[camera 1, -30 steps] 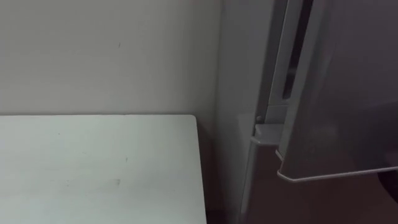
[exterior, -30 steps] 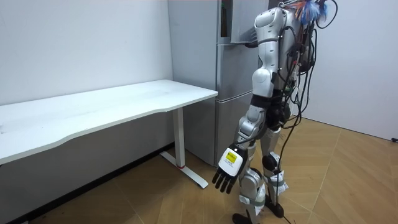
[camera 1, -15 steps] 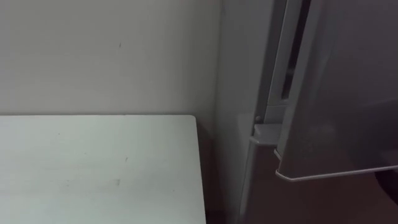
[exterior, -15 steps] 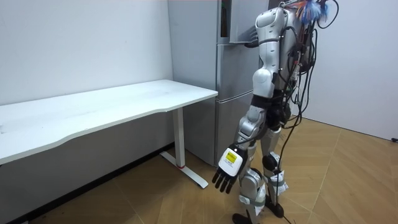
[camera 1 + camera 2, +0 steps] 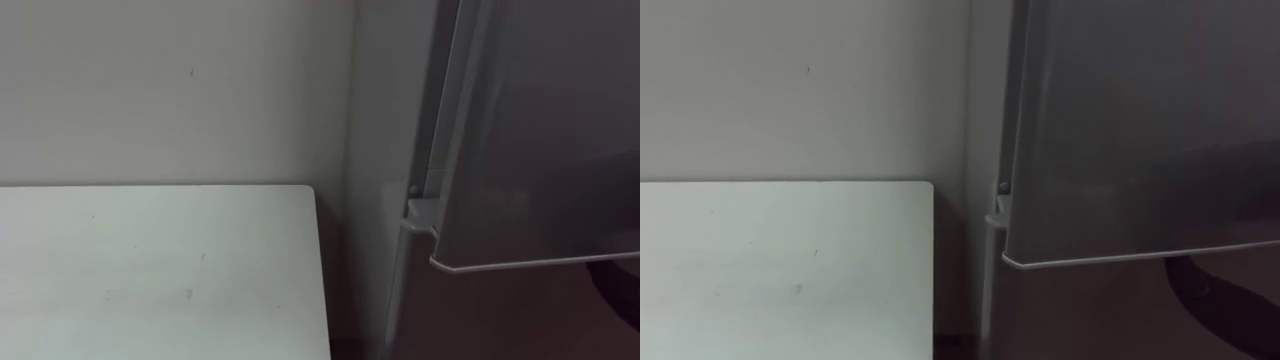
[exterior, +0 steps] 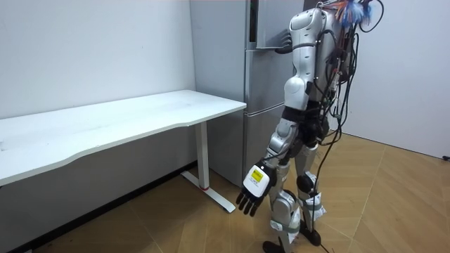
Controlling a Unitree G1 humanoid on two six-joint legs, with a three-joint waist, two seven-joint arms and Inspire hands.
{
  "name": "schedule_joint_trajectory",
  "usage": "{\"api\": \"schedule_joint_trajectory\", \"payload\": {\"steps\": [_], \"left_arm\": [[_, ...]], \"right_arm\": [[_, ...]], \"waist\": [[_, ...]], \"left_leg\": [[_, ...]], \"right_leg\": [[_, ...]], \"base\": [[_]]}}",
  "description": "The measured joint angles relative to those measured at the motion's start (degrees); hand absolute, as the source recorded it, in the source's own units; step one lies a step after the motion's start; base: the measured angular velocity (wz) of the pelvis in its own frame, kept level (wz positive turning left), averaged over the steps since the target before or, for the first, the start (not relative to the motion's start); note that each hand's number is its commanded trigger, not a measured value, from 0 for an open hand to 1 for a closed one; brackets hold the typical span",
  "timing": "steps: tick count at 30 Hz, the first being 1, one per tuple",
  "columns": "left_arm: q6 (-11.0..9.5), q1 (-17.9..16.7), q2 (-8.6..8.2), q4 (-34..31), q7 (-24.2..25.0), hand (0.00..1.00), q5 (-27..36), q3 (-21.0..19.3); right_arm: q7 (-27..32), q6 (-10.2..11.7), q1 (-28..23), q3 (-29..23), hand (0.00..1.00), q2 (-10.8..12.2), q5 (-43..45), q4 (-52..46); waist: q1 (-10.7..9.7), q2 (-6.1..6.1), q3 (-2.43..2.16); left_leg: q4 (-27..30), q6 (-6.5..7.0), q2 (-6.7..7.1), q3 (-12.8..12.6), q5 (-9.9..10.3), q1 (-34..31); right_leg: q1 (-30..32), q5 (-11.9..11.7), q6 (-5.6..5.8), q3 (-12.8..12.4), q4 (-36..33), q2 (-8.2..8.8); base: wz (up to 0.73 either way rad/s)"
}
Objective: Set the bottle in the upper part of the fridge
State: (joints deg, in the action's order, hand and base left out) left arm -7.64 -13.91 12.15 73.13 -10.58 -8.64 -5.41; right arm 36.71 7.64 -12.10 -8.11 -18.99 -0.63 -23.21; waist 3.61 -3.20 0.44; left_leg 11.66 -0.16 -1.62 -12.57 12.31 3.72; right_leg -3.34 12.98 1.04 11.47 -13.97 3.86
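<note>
I stand close in front of the grey fridge [image 6: 264,126], beside the white table. The upper fridge door [image 5: 540,130] stands slightly ajar, its lower edge [image 5: 1140,255] jutting out over the lower door, with only a thin gap at its free left edge. My right arm is raised to that door in the room view, and the right hand [image 6: 284,49] rests against it as a dark shape. My left hand [image 6: 253,191] hangs low by my leg, open and empty, fingers relaxed. A dark curved shape [image 5: 1225,295] shows under the door at the lower right.
The white table [image 5: 150,270] runs along the wall on my left, its corner almost touching the fridge side [image 5: 385,150]. In the room view the table [image 6: 140,116] stands on a white leg [image 6: 204,158]. Wooden floor [image 6: 394,204] lies open behind me.
The upper fridge door has swung toward shut; the dark gap at its free left edge has narrowed to a sliver. My left hand has drifted slightly.
</note>
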Motion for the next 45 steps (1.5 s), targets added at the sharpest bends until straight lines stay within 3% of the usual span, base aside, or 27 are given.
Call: {"api": "schedule_joint_trajectory", "payload": {"steps": [20, 26, 33, 37, 45], "left_arm": [[1.5, 0.6, -0.02, -0.1, 2.0, 0.0, -3.6, 0.1], [1.8, 1.3, -0.01, 0.0, 3.0, 0.0, -4.8, 1.5], [2.4, 1.0, 0.02, -0.2, 3.4, 0.0, -6.0, 2.5], [2.5, 1.7, 0.2, -0.2, 3.4, 0.0, -5.8, 5.5], [3.5, 2.7, 0.21, -0.1, 3.4, 0.0, -5.8, 8.2]], "right_arm": [[-1.3, -0.2, 1.3, 0.9, 0.0, 0.0, 0.5, 0.0], [-3.0, -0.2, 5.7, 4.6, 0.0, 0.3, 0.0, -0.1], [-3.6, -0.2, 8.2, 8.0, 0.0, 1.7, -1.0, -0.3], [-3.9, 0.1, 9.0, 11.5, 0.0, 3.2, 0.1, -1.8], [-5.6, 1.2, 10.0, 14.8, 0.0, 3.2, 3.2, -2.0]], "waist": [[1.1, 0.56, 0.0], [1.2, 0.4, -0.02], [1.4, -0.74, -0.32], [1.4, -0.62, -0.42], [1.5, -0.26, -0.32]], "left_leg": [[0.0, -0.07, -0.08, 0.2, 0.0, -0.9], [-0.2, -0.21, -0.16, 0.1, -0.1, -0.3], [0.0, -0.31, -0.49, 0.1, -0.2, -0.1], [0.2, -0.54, -0.91, 0.3, -0.3, -0.5], [0.7, -0.65, -1.1, 0.9, -0.4, -0.8]], "right_leg": [[0.5, -0.1, -0.03, 0.0, 0.4, -0.19], [0.4, -0.1, -0.12, -0.2, 0.2, -0.29], [0.1, -0.5, -0.53, -0.2, 0.4, -0.5], [0.0, -1.1, -0.86, 0.0, 0.9, -0.89], [-0.5, -1.4, -1.03, 0.5, 1.4, -1.07]], "base": [[0.0], [-0.01], [-0.03], [0.01], [0.02]]}}
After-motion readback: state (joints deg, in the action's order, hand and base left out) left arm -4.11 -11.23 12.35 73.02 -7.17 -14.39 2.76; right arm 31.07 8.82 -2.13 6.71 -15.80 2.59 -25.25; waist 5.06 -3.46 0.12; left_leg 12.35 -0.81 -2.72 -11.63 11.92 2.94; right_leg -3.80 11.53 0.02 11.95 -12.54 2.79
